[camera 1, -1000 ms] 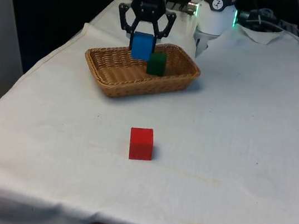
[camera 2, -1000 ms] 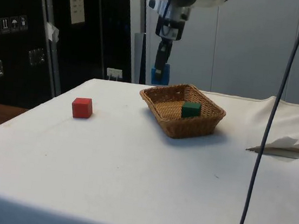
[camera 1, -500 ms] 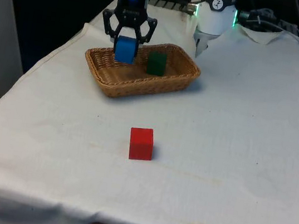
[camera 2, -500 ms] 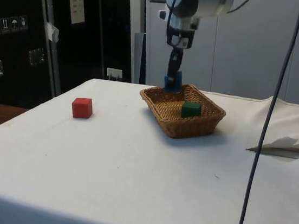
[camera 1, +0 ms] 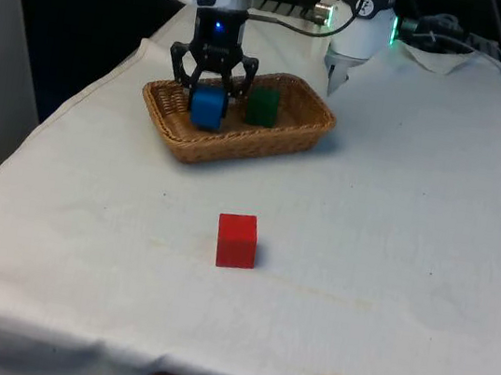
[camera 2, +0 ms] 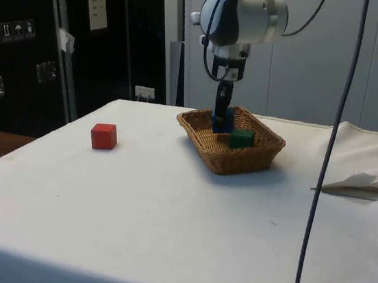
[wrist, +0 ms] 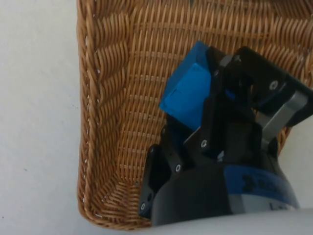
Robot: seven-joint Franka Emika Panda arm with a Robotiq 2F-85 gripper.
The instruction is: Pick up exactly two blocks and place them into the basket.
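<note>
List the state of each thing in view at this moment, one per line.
Gripper: shut on the blue block, lowered into the basket.
Blue block: held between the fingers, tilted, inside the basket.
Green block: resting in the basket, free of the gripper.
Red block: upright on the white cloth, outside the basket, untouched.
Basket: upright on the table, holding the green block.

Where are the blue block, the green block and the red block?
blue block [camera 1: 208,108], front view, its front face.
green block [camera 1: 262,107], front view, its front face.
red block [camera 1: 237,241], front view, its front face.
</note>
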